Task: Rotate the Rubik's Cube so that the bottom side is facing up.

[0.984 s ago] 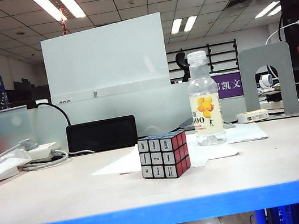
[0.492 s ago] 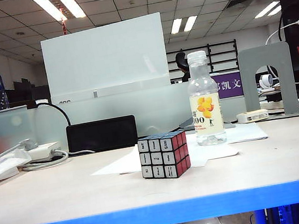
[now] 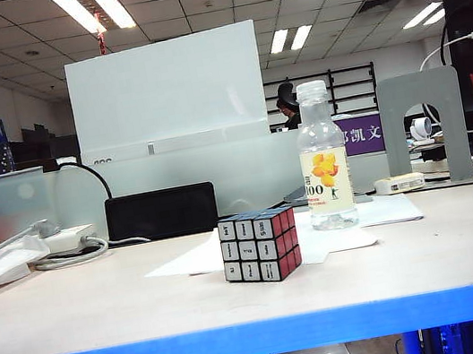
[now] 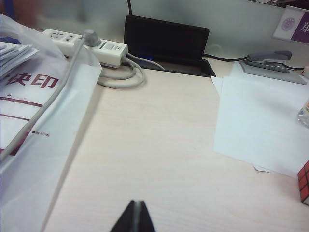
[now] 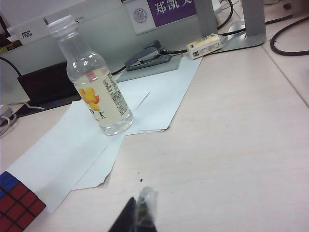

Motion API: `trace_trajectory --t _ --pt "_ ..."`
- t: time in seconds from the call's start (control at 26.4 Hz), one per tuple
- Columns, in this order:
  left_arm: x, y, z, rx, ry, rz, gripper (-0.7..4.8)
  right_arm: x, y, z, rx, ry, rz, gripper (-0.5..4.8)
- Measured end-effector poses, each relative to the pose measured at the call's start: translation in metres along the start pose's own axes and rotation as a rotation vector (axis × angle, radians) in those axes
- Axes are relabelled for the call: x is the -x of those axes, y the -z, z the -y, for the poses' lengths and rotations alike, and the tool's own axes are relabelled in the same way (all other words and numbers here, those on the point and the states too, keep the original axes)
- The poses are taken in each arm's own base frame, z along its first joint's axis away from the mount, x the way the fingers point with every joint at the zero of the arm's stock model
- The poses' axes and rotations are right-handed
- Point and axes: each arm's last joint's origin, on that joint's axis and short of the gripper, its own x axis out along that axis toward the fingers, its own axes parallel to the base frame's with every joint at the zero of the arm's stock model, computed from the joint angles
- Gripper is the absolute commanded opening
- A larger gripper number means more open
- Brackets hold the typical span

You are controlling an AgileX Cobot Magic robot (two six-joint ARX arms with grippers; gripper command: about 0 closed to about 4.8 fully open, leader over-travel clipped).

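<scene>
The Rubik's Cube (image 3: pixel 260 247) stands on the table's middle, partly on white paper, with a whitish face and a red face toward the exterior camera and blue on top. Neither gripper shows in the exterior view. My left gripper (image 4: pixel 136 207) is shut with nothing in it, hovering over bare table well to the left of the cube (image 4: pixel 304 182), which just shows at the frame's edge. My right gripper (image 5: pixel 141 203) is shut and empty too, over bare table to the right of the cube (image 5: pixel 14 200), apart from it.
A clear drink bottle (image 3: pixel 323 158) (image 5: pixel 96 87) stands upright on the paper sheets (image 5: pixel 63 150) behind the cube. A plastic bag of papers (image 4: pixel 29 121), a power strip (image 4: pixel 87 43), a black box (image 3: pixel 161 212), a stapler (image 5: pixel 147 53) and a metal bookend (image 3: pixel 423 123) line the sides and back.
</scene>
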Motion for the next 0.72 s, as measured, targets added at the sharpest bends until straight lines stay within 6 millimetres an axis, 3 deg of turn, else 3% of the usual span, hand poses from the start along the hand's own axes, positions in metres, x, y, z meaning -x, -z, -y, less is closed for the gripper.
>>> trace_trajectory --t 0.42,0.72 --pt "0.000 0.000 0.000 0.000 0.000 0.000 -0.05 0.000 0.000 0.000 0.001 0.000 0.000 -0.01" --pt "0.011 -0.004 -0.002 0.017 0.011 0.089 -0.05 0.000 0.000 0.000 0.002 0.000 0.000 -0.01"
